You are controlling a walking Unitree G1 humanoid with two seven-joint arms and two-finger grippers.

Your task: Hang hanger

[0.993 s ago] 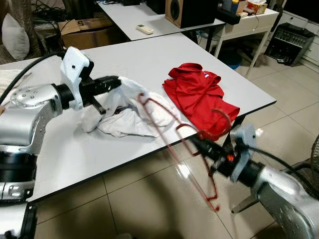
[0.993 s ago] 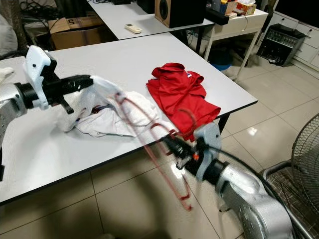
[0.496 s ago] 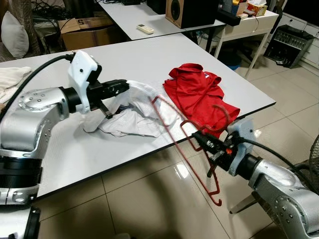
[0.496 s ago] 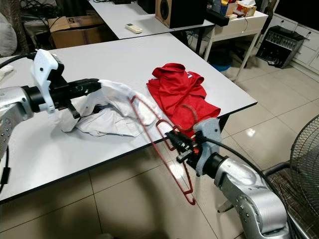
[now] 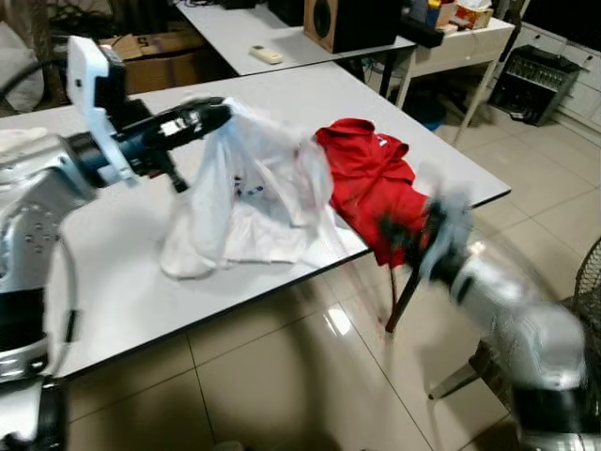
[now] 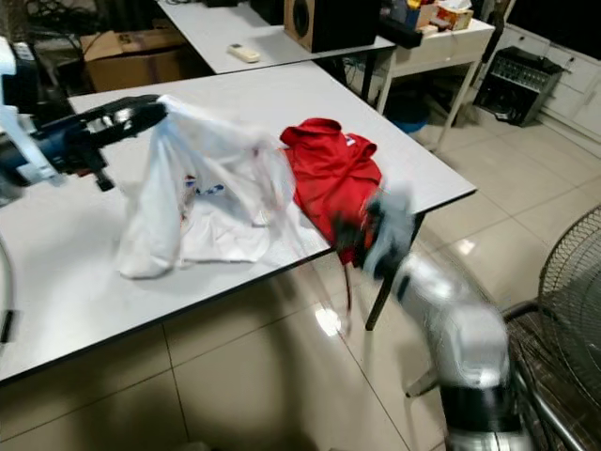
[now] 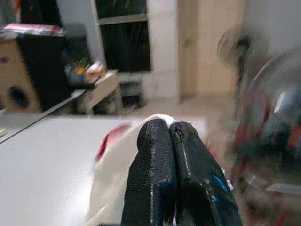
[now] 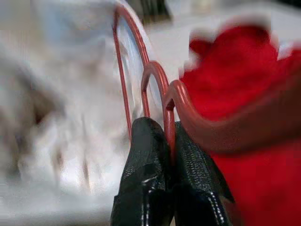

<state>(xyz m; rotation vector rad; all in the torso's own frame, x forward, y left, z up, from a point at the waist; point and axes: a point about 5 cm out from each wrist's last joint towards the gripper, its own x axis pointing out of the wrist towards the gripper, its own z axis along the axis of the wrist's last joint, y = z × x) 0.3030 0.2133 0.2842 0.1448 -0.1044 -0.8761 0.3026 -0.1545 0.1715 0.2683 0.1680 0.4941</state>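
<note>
My left gripper (image 5: 218,111) is shut on a white shirt (image 5: 254,197) and holds it up by one edge, so the cloth hangs down onto the white table (image 5: 113,282). In the left wrist view the fingers (image 7: 155,155) are pressed together with white cloth at their tips. My right gripper (image 5: 402,231), blurred by motion, is at the table's near edge in front of a red shirt (image 5: 371,178). It is shut on a red wire hanger (image 8: 151,70). The hanger reaches toward the white shirt (image 8: 70,108), and its far end is lost in blur.
A second table at the back carries a speaker (image 5: 352,19) and a remote (image 5: 266,54). A cardboard box (image 5: 160,66) stands behind the table. A white side table (image 5: 460,42) and black equipment (image 5: 549,66) are at the far right. A fan (image 6: 563,310) stands on the tiled floor.
My left gripper has lifted part of the white shirt higher off the table. My right arm has swung toward the table edge, carrying the hanger toward the shirt.
</note>
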